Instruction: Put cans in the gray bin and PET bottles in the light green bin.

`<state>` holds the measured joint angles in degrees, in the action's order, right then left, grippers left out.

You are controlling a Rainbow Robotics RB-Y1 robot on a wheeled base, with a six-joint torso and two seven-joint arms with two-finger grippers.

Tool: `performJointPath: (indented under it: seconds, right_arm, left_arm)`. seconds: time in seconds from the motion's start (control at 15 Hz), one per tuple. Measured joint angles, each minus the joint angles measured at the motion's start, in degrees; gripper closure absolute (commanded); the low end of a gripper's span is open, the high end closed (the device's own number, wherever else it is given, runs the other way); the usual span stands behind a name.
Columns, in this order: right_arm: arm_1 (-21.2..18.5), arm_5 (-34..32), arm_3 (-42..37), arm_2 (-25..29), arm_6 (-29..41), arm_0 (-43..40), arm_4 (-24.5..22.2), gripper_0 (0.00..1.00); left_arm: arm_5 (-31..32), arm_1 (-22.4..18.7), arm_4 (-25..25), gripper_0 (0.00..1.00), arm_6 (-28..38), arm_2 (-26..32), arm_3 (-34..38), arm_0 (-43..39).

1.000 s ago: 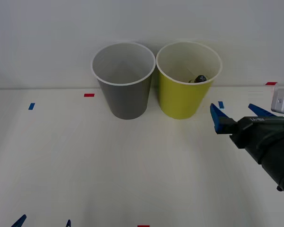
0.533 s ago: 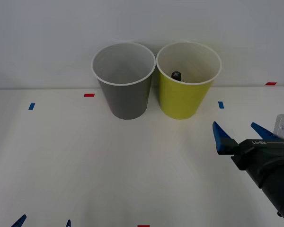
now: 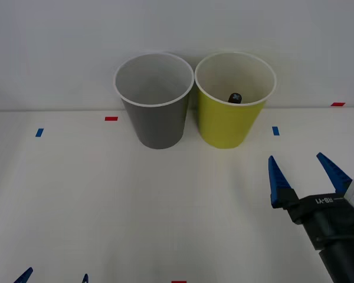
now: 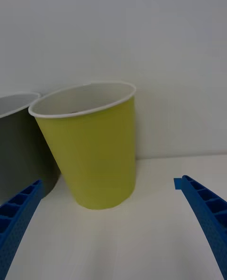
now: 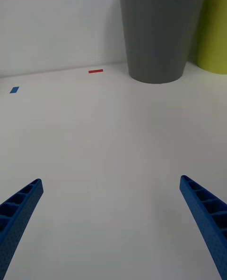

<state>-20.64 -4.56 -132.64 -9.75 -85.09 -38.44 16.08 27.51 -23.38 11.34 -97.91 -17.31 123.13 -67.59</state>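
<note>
The white worktop (image 3: 165, 200) carries 2 tall bins side by side at its far edge, against a pale wall. The gray bin (image 3: 155, 103) stands on the left, the light green bin (image 3: 232, 109) just beside it on the right — their rims nearly touching. The right gripper (image 3: 307, 174) hangs over the worktop in front of and to the right of the light green bin, its blue fingers spread wide and holding nothing. The left gripper (image 3: 54, 276) sits low at the near left edge, fingers also wide apart. The PET bottle (image 3: 235, 97) lies inside the light green bin — its black cap shows above the near rim.
</note>
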Motion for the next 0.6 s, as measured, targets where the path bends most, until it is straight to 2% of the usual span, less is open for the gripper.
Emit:
performJointPath:
  seconds: [0.33,0.6]
  right_arm:
    - [0.7,-15.2,6.0,-1.6,-2.9,-10.2,0.0,0.00]
    - [1.6,-20.7,6.4,-1.8,-8.4,-19.5,1.5,0.00]
  left_arm:
    - [0.0,0.0,0.0,0.00,0.0,0.0,0.0,0.0]
    - [0.0,0.0,0.0,0.00,0.0,0.0,0.0,0.0]
